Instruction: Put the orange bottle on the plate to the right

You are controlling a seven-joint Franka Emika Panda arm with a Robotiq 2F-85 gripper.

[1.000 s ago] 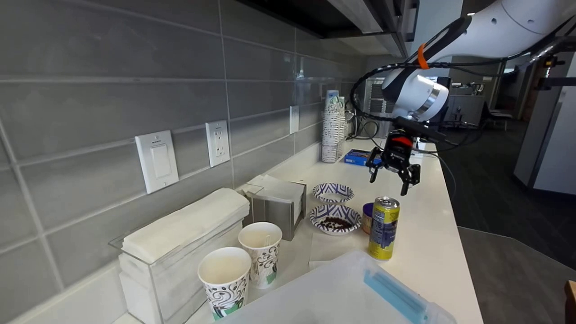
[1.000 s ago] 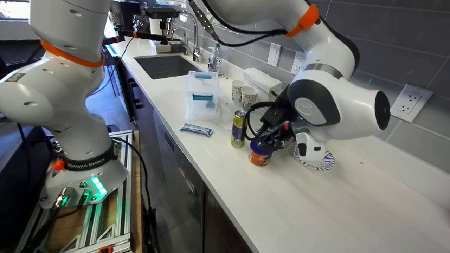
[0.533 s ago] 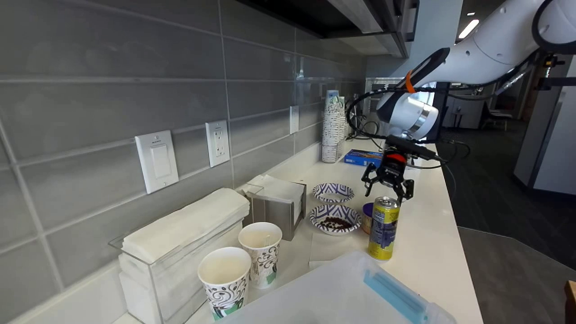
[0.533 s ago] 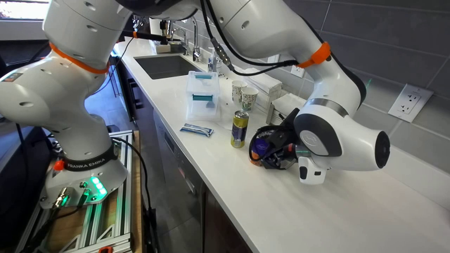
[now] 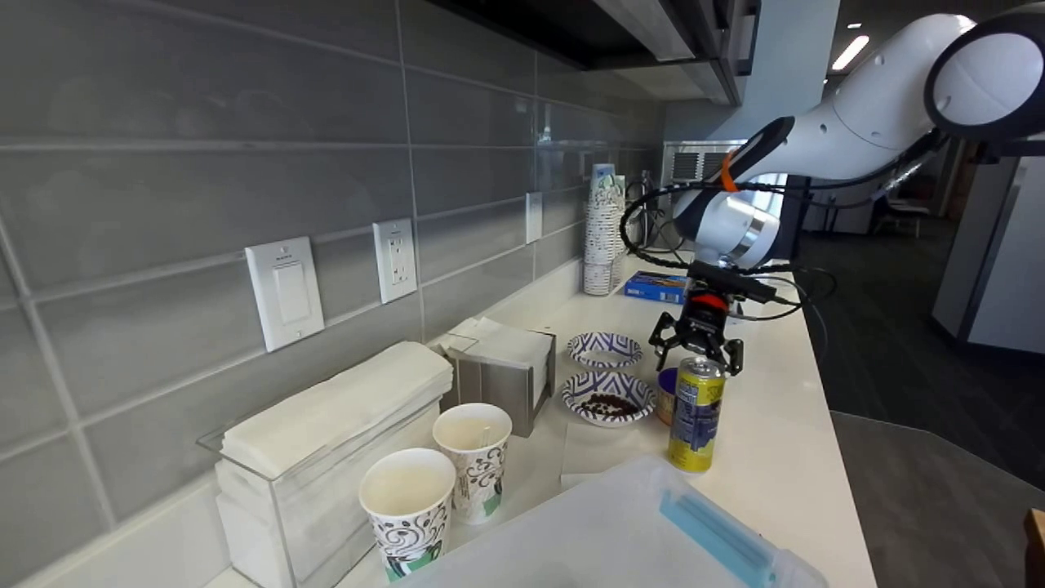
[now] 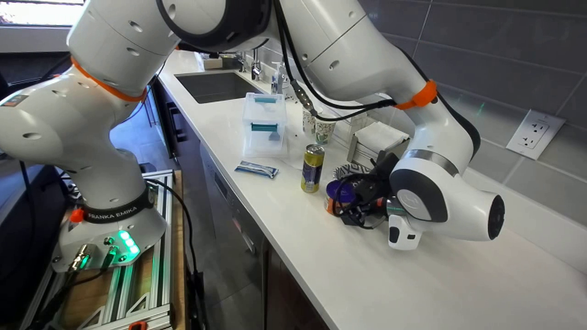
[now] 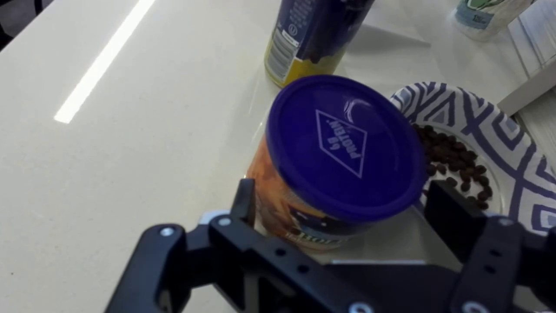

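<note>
The orange bottle point(image 5: 665, 405) stands upright on the counter with a purple lid. It also shows in an exterior view point(image 6: 330, 205) and large in the wrist view point(image 7: 278, 191). The plate point(image 5: 604, 340), a bluish-and-white patterned dish, lies behind the bean dish in an exterior view; the arm hides it elsewhere. My gripper point(image 7: 343, 188) is open and low beside the bottle. In the wrist view, its left finger point(image 7: 244, 200) overlaps the bottle's edge. The right finger point(image 7: 454, 217) stands apart from the lid. I cannot tell whether the left finger touches.
A zebra-striped dish point(image 5: 608, 380) of brown beans sits close beside the bottle. A yellow-and-blue can point(image 5: 695, 416) stands near it. Paper cups point(image 5: 482, 457), napkin holders point(image 5: 539, 384) and a plastic box point(image 6: 264, 123) are along the counter. A wrapped bar point(image 6: 257, 169) lies near the front edge.
The arm has come down and the gripper has dropped from above to beside the bottle, shifting slightly left in an exterior view. The gripper has stayed open. The bottle and dishes have not moved.
</note>
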